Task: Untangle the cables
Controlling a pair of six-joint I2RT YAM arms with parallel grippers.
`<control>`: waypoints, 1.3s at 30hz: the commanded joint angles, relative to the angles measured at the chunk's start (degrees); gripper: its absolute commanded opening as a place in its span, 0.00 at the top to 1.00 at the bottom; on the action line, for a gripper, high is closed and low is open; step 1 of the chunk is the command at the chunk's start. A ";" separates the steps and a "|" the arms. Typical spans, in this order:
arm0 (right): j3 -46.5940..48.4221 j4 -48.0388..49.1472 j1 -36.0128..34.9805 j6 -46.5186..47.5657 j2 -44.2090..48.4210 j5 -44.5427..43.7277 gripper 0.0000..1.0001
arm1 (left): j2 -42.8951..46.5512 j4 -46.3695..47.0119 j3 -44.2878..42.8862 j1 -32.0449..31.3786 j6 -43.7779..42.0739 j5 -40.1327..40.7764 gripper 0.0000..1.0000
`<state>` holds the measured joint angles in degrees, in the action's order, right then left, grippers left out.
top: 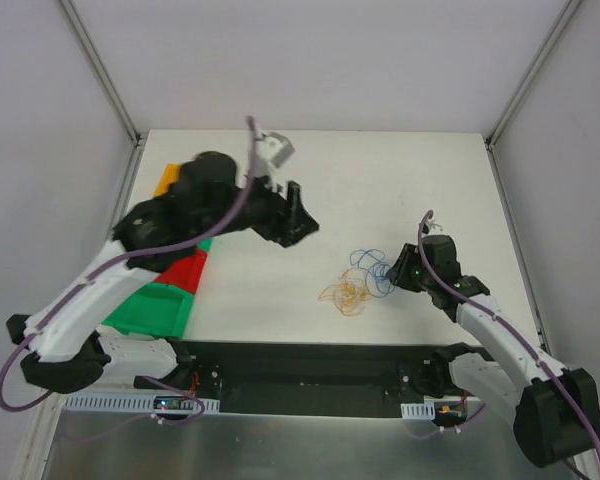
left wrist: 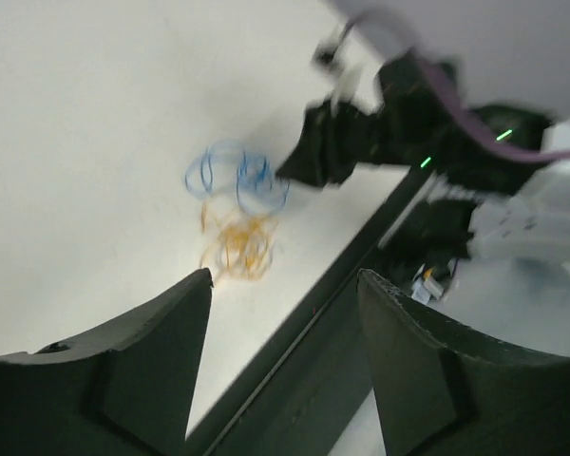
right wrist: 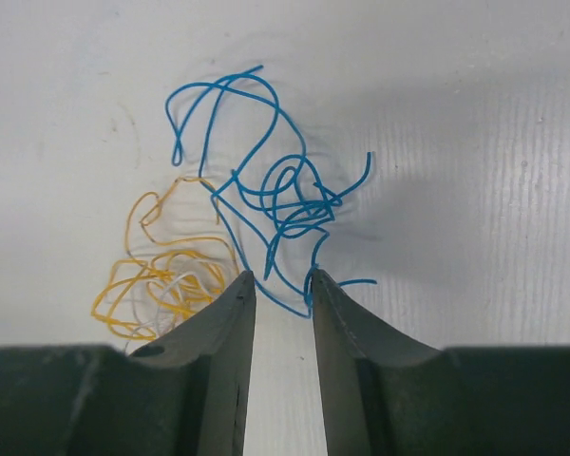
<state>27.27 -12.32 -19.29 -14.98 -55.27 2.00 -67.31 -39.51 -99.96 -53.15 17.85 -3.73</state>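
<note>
The cables (top: 363,277) lie on the white table (top: 380,170), just right of centre in the overhead view. There is a blue wire (right wrist: 266,180) in loose open loops with a tighter knot at its middle, and an orange wire (right wrist: 161,275) bunched in a flatter scribble at its lower left. The two touch only along one edge. Both are very thin, springy and kinked, and cast faint shadows on the matte surface.

The right pincer (right wrist: 280,285) sits at the clump's near edge, released, its dark, smooth, tapered fingers narrowly parted. One blue strand runs into the gap between them. The left pincer (left wrist: 285,275) hangs near the centre of the overhead view, spread wide and holding nothing.

The likely trouble is that strand in the gap. If the right pincer draws away, it may snag the strand and drag the whole clump, tightening the blue knot. Wire this fine could also slip through a clamp, or pull the orange bunch along where the loops meet.
</note>
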 commanded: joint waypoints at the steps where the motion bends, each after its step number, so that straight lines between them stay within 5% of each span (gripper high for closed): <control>1: 0.51 -4.01 0.39 0.39 7.79 0.65 0.66 | -4.31 8.20 13.28 0.41 4.82 -8.92 0.33; 3: 0.25 -6.83 0.30 0.48 12.70 -1.29 0.63 | -7.64 11.54 16.19 0.32 5.79 -11.29 0.29; 6: 0.16 -11.67 0.39 0.48 17.72 -5.95 0.33 | -14.94 13.93 16.03 0.32 6.41 -13.23 0.28; 8: -0.54 -12.90 0.39 1.18 20.36 -7.01 0.23 | -21.34 15.06 14.19 0.32 6.32 -14.72 0.32; 14: -1.87 -13.17 0.57 2.06 21.78 -5.43 0.23 | -38.75 18.85 7.69 0.32 4.75 -17.89 0.50; 19: -3.97 -11.77 0.74 1.18 23.09 -5.87 0.23 | -46.41 18.85 2.41 0.76 0.71 -12.03 0.53; 27: -5.82 -9.22 1.18 1.10 23.89 -5.43 0.23 | -55.46 17.45 -2.16 2.43 -0.27 -10.61 0.44; 34: -10.13 -4.13 1.36 0.13 23.10 -2.97 0.23 | -60.92 16.74 -6.29 2.87 -3.16 -5.85 0.53; 39: -10.57 -3.68 1.27 0.92 24.15 -2.62 0.23 | -64.08 16.83 -8.41 2.96 -1.68 -10.24 0.62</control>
<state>16.64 -19.66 -18.35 -14.13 -31.92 -1.65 -130.08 -22.68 -104.81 -50.17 16.67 -11.97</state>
